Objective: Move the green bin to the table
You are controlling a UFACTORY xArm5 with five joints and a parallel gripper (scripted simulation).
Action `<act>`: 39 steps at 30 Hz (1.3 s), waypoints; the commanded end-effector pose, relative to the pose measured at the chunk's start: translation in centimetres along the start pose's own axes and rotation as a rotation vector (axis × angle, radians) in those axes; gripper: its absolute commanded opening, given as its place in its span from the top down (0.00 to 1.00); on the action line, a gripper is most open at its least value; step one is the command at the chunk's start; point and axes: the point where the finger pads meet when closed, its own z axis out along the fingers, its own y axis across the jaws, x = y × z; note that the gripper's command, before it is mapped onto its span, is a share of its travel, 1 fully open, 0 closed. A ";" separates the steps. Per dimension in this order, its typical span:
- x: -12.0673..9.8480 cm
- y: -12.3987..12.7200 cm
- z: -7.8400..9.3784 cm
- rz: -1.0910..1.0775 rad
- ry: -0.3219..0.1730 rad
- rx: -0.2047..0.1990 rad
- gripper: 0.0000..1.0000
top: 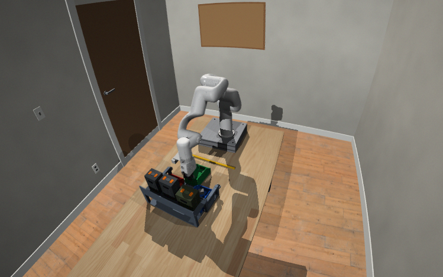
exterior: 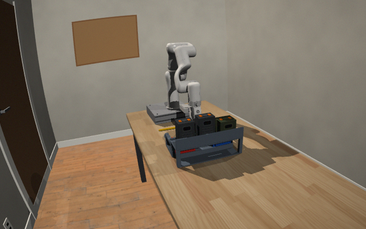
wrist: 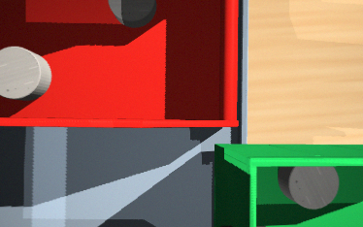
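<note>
The green open bin (top: 201,173) sits at the back of the grey shelf (top: 181,201), sticking out toward the arm's base. The wrist view shows its corner (wrist: 310,189) with a grey cylinder (wrist: 309,186) inside. My gripper (top: 188,177) reaches straight down at the bin's corner nearest the red bin (top: 178,178). Its fingers are closed narrow, and their tips are hidden in every view. I cannot see anything held between them. The red bin (wrist: 106,63) holds grey cylinders (wrist: 18,73). The blue bin (top: 204,191) stands to the right on the shelf.
Three dark closed boxes with orange tabs (top: 168,184) stand on the shelf's top level and also show in the exterior view (exterior: 205,124). A yellow ruler (top: 214,161) lies on the table between the shelf and the arm's base (top: 224,134).
</note>
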 end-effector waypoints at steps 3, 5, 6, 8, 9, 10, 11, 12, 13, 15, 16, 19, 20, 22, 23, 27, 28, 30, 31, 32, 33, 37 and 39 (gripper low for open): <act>0.0 -0.1 -0.1 0.000 0.000 0.004 0.92; 0.0 -0.1 -0.1 0.000 0.000 0.004 0.92; 0.0 -0.1 -0.1 0.000 0.000 0.004 0.92; 0.0 -0.1 -0.1 0.000 0.000 0.004 0.92; 0.0 -0.1 -0.1 0.000 0.000 0.004 0.92; 0.0 -0.1 -0.1 0.000 0.000 0.004 0.93; 0.0 -0.1 -0.1 0.000 0.000 0.004 0.93; 0.0 -0.1 -0.1 0.000 0.000 0.004 0.93; 0.0 -0.1 -0.1 0.000 0.000 0.004 0.93; 0.0 -0.1 -0.1 0.000 0.000 0.004 0.93; 0.0 -0.1 -0.1 0.000 0.000 0.004 0.93; 0.0 -0.1 -0.1 0.000 0.000 0.004 0.93; 0.0 -0.1 -0.1 0.000 0.000 0.004 0.94; 0.0 -0.1 -0.1 0.000 0.000 0.004 0.94; 0.0 -0.1 -0.1 0.000 0.000 0.004 0.94; 0.0 -0.1 -0.1 0.000 0.000 0.004 0.94; 0.0 -0.1 -0.1 0.000 0.000 0.004 0.95; 0.0 -0.1 -0.1 0.000 0.000 0.004 0.95; 0.0 -0.1 -0.1 0.000 0.000 0.004 0.95; 0.0 -0.1 -0.1 0.000 0.000 0.004 0.95; 0.0 -0.1 -0.1 0.000 0.000 0.004 0.95; 0.0 -0.1 -0.1 0.000 0.000 0.004 0.95; 0.0 -0.1 -0.1 0.000 0.000 0.004 0.96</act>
